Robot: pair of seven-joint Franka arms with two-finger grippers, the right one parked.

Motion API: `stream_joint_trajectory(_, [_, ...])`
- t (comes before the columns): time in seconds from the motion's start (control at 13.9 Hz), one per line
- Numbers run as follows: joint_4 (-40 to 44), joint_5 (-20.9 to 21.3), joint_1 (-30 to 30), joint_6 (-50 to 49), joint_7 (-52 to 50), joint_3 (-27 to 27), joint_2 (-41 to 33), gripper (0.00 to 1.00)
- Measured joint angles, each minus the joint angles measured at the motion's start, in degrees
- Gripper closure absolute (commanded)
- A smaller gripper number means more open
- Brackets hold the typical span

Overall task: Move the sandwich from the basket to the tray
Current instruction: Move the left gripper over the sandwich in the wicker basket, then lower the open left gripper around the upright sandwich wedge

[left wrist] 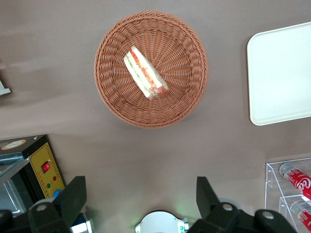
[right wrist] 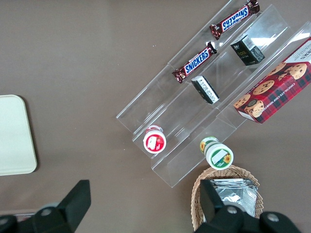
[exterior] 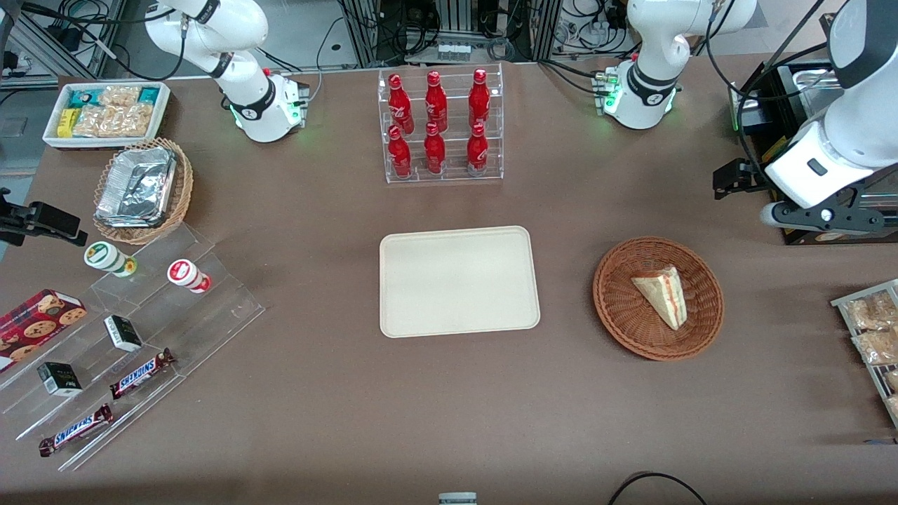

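Your gripper (left wrist: 138, 201) hangs released, fingers spread, high above the table and short of the basket (left wrist: 112, 97). The sandwich (left wrist: 145, 73) lies inside, untouched. You're at the approach: centre over the wedge, descend, then carry to the tray (exterior: 459, 280).

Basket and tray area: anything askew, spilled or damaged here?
Nothing stands out. The sandwich lies intact in the basket, the tray sits flat and bare, and the gripper hangs open above the table.
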Motion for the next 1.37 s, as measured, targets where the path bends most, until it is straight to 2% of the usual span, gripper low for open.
stream_joint_trajectory(0.36, [-0.31, 0.01, 0.01, -1.08, -1.89, -0.01, 0.51, 0.00])
stream_joint_trajectory(0.58, [-2.27, 0.00, -0.01, 0.25, -4.11, -0.44, 4.83, 0.00])
stream_joint_trajectory(0.79, [-6.13, 0.01, -0.26, 6.57, -4.29, -0.81, 8.35, 0.00])
stream_joint_trajectory(1.15, [-18.77, 0.02, -0.70, 22.97, -4.39, -1.14, 8.71, 0.00])
stream_joint_trajectory(1.37, [-23.38, 0.02, -0.67, 28.33, -4.49, -1.07, 8.70, 0.00])
